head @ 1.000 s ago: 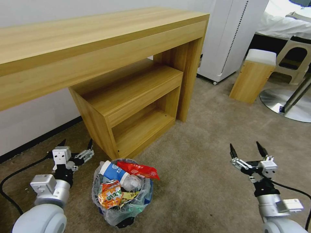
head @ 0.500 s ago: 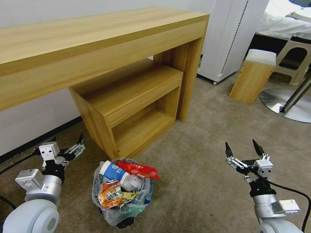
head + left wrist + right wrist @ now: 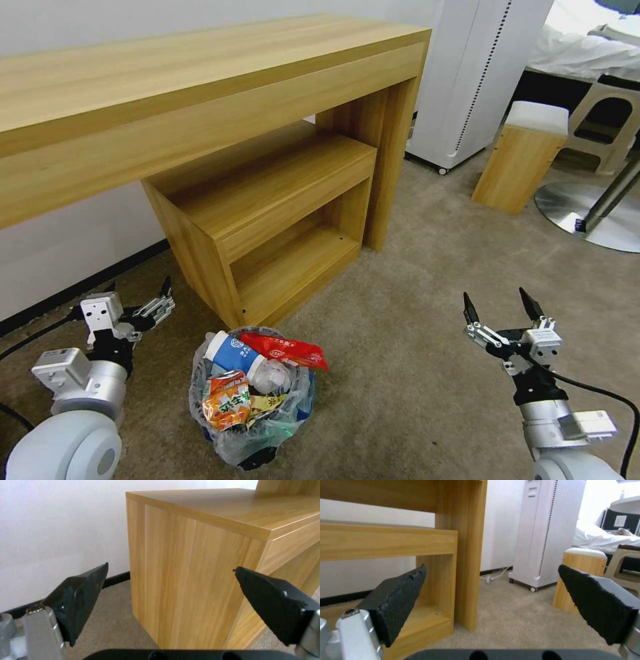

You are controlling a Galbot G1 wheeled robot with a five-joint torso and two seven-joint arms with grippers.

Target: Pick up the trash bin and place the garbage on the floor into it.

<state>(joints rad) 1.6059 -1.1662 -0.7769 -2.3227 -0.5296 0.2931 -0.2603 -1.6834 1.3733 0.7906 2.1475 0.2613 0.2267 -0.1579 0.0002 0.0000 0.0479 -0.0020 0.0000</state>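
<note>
My left gripper [image 3: 137,291] and right gripper [image 3: 498,305] hang open either side of the trash bin [image 3: 251,440], full of garbage [image 3: 250,373], on the floor [image 3: 413,373].

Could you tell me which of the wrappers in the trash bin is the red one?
The red wrapper lies across the top of the trash bin, beside the blue-white cup; the orange-yellow wrapper sits lower, toward the front.
</note>
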